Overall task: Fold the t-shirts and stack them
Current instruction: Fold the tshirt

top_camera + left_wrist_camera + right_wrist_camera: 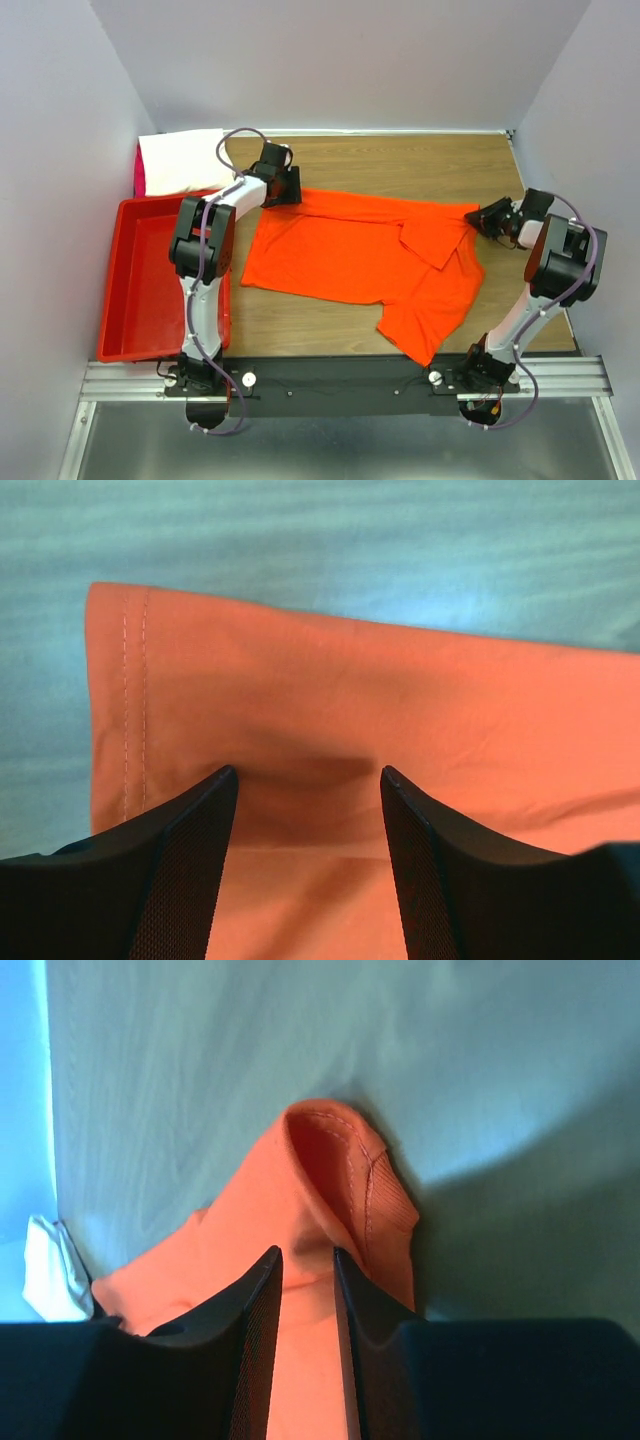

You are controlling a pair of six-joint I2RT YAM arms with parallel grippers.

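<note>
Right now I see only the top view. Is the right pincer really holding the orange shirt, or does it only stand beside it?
Observer: It is not holding it. In the right wrist view, the right pincer is partly open at a stitched edge of the orange shirt.
Operator: And the left one, please?
Observer: The left pincer is open, with its fingers wide apart over the shirt, close to the double-stitched hem.
Operator: Is there cloth between those fingers?
Observer: Yes. The cloth lies between them with a shadowed crease, but it is not pinched.
</note>
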